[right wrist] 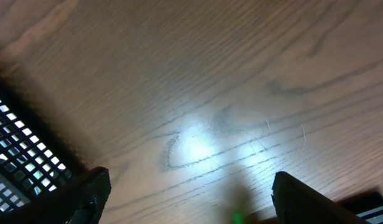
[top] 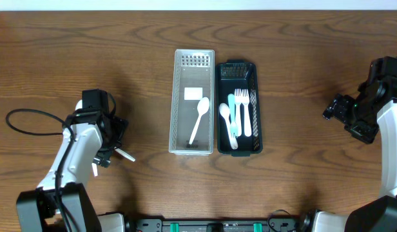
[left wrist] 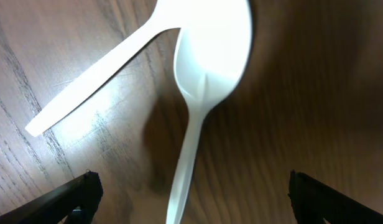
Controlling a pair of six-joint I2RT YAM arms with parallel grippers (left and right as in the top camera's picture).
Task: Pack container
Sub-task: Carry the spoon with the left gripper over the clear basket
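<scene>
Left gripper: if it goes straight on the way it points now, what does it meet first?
Most likely the white spoon, whose handle runs between the open jaws of the left gripper; a second white handle lies beside it on the table. Depth is unclear.

Bare desk (top: 140, 77) lies open left of the white container (top: 180, 122); the dark tray (top: 236, 69) blocks its right side, touching it.

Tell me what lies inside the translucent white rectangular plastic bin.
Inside the translucent white bin: one white plastic spoon, lying diagonally, and a white rectangular label. Nothing looks covered.
</scene>
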